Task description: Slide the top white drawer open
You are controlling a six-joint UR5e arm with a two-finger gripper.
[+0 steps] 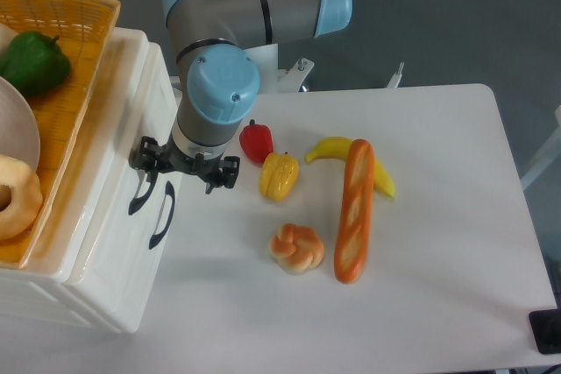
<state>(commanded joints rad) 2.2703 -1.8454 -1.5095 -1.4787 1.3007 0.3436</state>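
The single overhead camera shows the cream-white cabinet at the left edge of the white counter point(421, 243), with the top white drawer point(110, 190) forming its upper front, marked by a curved black handle point(140, 194); the lower drawer point(131, 260) sits just beside it with its own black handle point(161, 215). The arm reaches down from the top of the frame, and its end effector point(182, 164) sits right at the front of the top drawer, by the upper end of that drawer's handle; the fingers are in view and open, not clenched on the handle. An orange woven basket point(74, 85) rests on the cabinet top, holding a green pepper point(33, 60). On the counter to the right lie a red pepper point(257, 142), a yellow pepper point(279, 175), a banana point(331, 148), a baguette point(354, 209) lying across the banana, and a knotted bun point(296, 248).
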